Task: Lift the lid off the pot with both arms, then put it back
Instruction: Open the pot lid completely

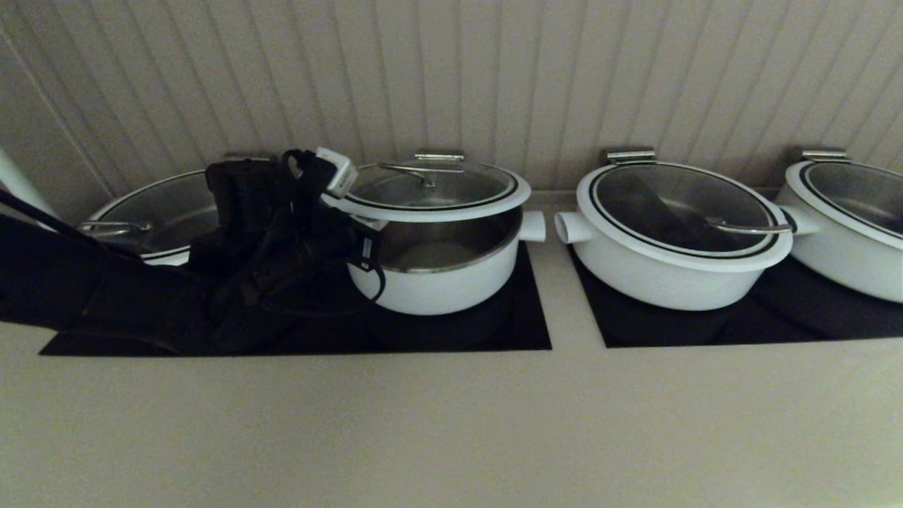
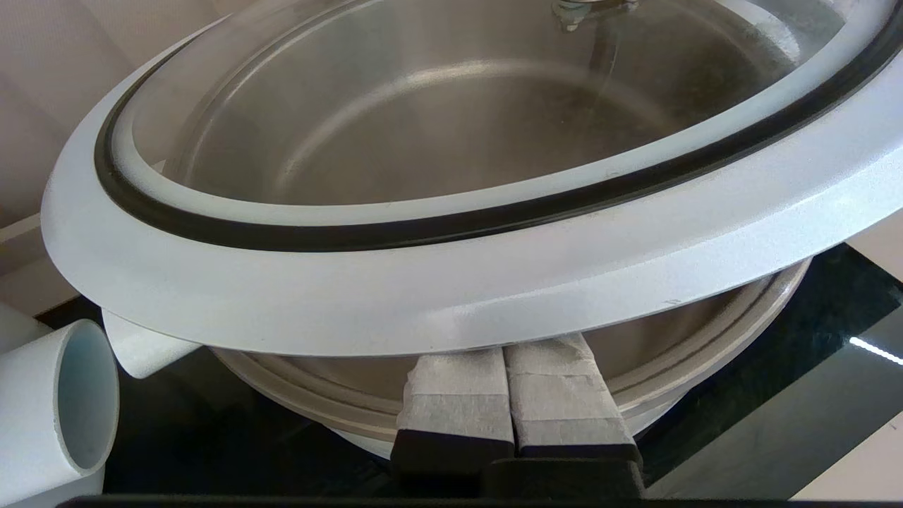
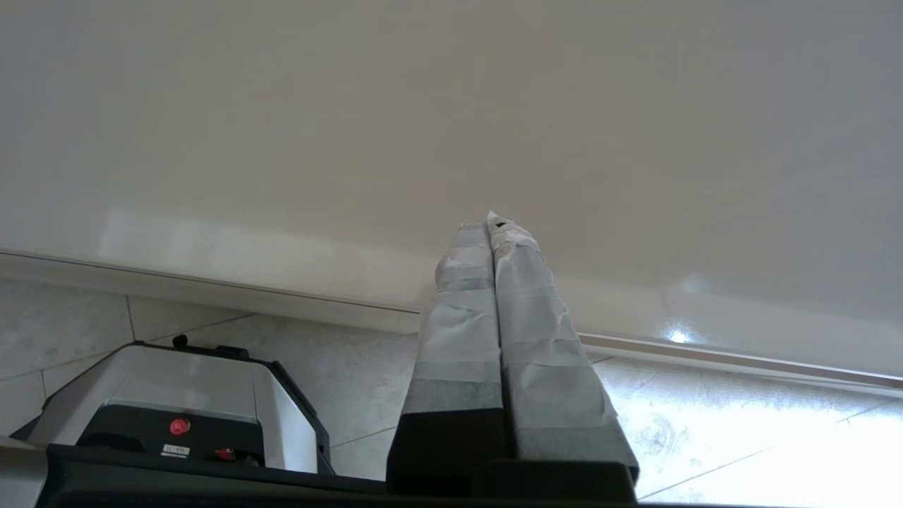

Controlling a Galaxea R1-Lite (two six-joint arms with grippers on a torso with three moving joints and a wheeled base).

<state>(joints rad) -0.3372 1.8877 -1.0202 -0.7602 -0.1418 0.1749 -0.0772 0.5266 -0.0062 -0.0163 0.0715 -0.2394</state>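
While the left claw [image 2: 509, 367], fingers together, props the lid [image 1: 430, 192] above the pot [image 1: 441, 271], its tips are hidden; right claw [image 3: 494, 233] closed, empty.

lid [image 1: 430, 189] above pot [image 1: 441, 271], left pincer [image 2: 506, 395] beneath

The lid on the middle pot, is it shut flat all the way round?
No, the lid is tipped up over the pot, propped on the left gripper.
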